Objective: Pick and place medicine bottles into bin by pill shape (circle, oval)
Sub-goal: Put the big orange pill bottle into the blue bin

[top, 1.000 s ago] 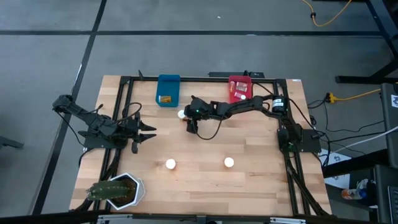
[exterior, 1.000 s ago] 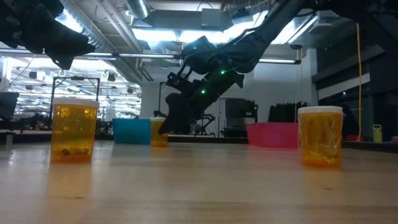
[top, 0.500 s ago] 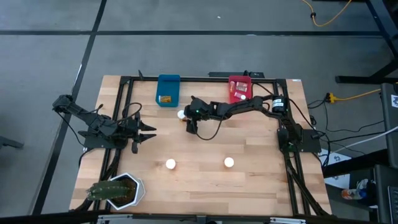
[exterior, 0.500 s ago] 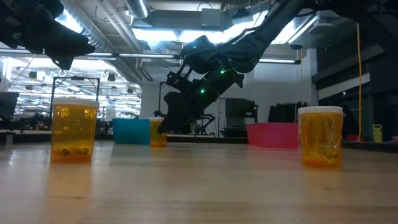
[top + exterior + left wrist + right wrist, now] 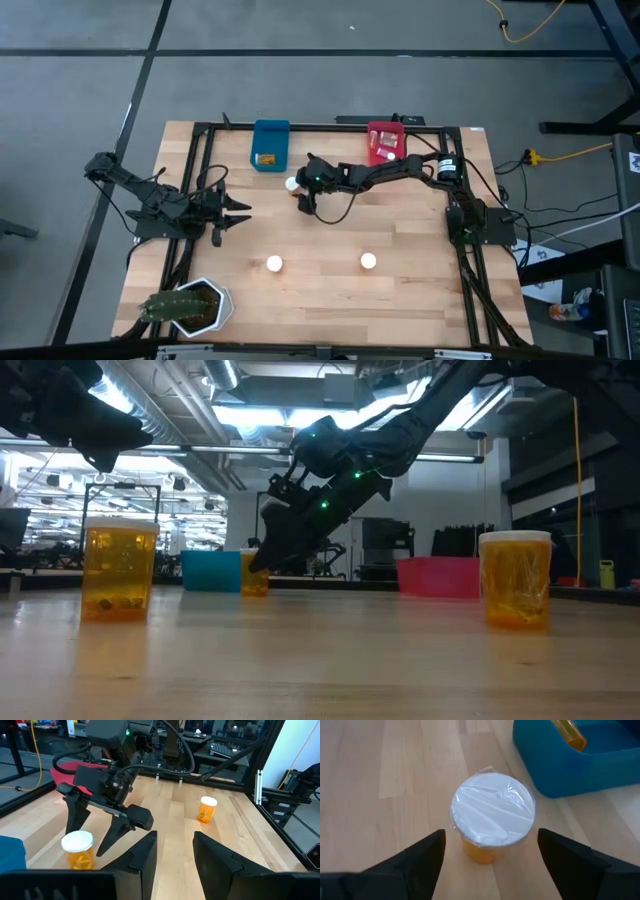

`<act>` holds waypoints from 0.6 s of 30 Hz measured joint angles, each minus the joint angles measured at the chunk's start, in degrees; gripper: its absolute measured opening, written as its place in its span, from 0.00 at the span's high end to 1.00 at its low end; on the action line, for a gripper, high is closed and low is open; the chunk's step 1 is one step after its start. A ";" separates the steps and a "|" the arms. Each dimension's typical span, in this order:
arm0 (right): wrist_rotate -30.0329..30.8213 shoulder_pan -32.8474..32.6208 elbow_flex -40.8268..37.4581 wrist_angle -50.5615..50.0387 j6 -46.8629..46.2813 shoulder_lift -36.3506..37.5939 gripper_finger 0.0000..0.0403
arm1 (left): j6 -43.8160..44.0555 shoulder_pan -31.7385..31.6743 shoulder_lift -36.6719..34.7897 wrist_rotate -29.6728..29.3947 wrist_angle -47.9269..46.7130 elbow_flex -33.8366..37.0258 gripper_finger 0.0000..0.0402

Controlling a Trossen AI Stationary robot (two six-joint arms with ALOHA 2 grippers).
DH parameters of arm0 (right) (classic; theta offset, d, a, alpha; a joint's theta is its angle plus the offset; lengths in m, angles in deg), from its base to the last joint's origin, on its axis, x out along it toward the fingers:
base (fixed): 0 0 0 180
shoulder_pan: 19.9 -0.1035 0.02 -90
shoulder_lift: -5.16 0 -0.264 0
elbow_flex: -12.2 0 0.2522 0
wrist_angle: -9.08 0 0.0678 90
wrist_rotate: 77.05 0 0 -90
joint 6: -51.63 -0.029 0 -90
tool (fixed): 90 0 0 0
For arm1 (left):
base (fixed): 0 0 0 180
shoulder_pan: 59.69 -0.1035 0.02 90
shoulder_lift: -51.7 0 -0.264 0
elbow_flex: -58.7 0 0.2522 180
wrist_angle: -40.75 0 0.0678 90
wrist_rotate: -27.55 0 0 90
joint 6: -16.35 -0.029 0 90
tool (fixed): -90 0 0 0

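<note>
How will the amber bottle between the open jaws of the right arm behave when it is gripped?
The bottle looks like light rigid plastic, so probably stiff. Its upright round body may tip if nudged. The glossy film on its white cap may be slippery.

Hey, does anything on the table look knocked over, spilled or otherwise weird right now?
Nothing stands out. The three loose medicine bottles stand upright with caps on. The right gripper is open around one beside the blue bin, and the left gripper waits open.

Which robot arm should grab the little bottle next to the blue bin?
The right one, I think. The right gripper hangs open just over that bottle, with a finger on each side. The left gripper waits farther away, at the table's left side.
</note>
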 joint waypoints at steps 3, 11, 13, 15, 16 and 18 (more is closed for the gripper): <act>0.42 0.00 0.00 0.02 -1.54 0.00 0.21 | 0.00 0.00 0.00 -0.02 0.00 0.00 0.70; 2.52 0.07 -0.02 0.53 -1.17 0.00 0.21 | 0.00 -0.01 -0.01 -0.01 -0.02 0.00 0.70; 2.42 0.07 -0.02 1.02 -1.08 0.00 0.21 | 0.00 0.00 -0.02 0.00 0.00 0.00 0.70; 1.47 0.24 -0.02 1.53 -0.91 0.00 0.21 | 0.00 0.00 -0.02 -0.02 -0.01 0.00 0.70; 1.44 0.24 -0.02 1.75 -0.60 0.00 0.21 | 0.00 0.00 0.00 0.00 0.00 0.00 0.70; 0.87 0.32 -0.02 1.79 0.41 0.00 0.21 | 0.00 -0.01 -0.02 0.00 0.00 0.00 0.70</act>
